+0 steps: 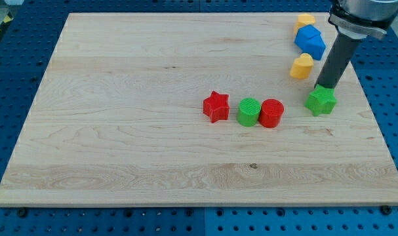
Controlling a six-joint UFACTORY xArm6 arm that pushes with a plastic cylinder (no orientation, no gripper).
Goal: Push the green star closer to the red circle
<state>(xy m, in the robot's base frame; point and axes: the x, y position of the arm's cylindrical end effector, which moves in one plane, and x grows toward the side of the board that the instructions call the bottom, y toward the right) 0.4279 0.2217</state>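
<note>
- The wooden board [120,131] lies on a blue perforated table [395,65]; its left half holds no blocks.
- Near the board's middle sits a red star [216,106], the leftmost block.
- Just right of it, with a small gap, stands a green circle [249,111].
- The red circle [271,113] is right beside the green circle, the two touching or very nearly so.
- Further right and farther back lies a yellow block [301,65], rounded, shape unclear.
- Behind it are two blue blocks [310,40] pressed together, and at the far edge another yellow block [305,20].
- The green star [322,100] lies to the right of the red circle, clearly apart from it, near the board's right side.
- My tip [325,87] rests at the far edge of the green star, touching it or just behind it; the dark rod rises up and to the right from there.
- I carry no gripper, so nothing is clenched or released; the rod only stands against the star.
</note>
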